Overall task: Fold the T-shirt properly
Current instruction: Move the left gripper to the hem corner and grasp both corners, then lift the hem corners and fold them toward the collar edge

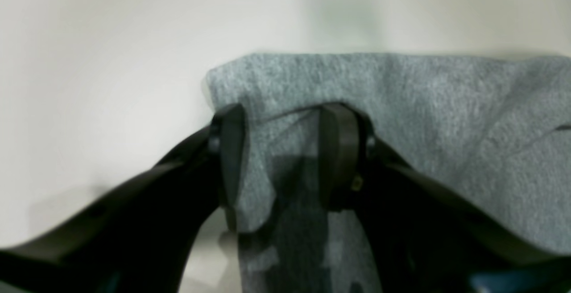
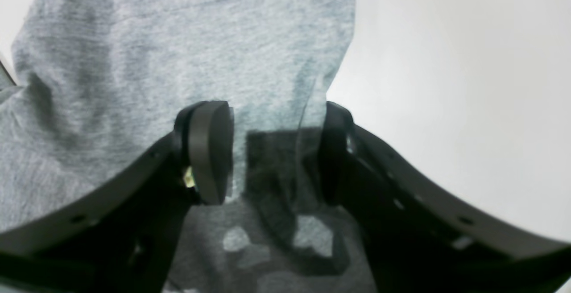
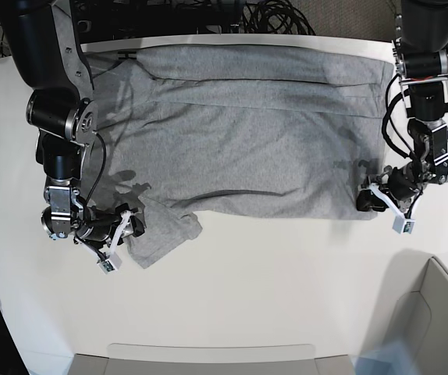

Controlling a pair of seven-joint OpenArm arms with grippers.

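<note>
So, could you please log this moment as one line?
T-shirt: spread flat on table | left gripper: open, fingers straddling near corner | right gripper: open, fingers straddling sleeve edge | fold: not begun

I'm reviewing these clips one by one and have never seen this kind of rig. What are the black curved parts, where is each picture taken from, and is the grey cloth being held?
This is a two-armed robot at a white table. The base view looks down from above; the other two come from cameras mounted on each wrist, looking out between that arm's fingers. The black curved parts are those fingers.

A grey T-shirt lies spread flat on the table. The right gripper, on the left of the base view, sits at a sleeve; the left gripper sits at the shirt's opposite near corner.

In both wrist views the jaws stand apart with shirt fabric lying between them, so each gripper straddles an edge, open, and nothing is pinched or lifted.
</note>
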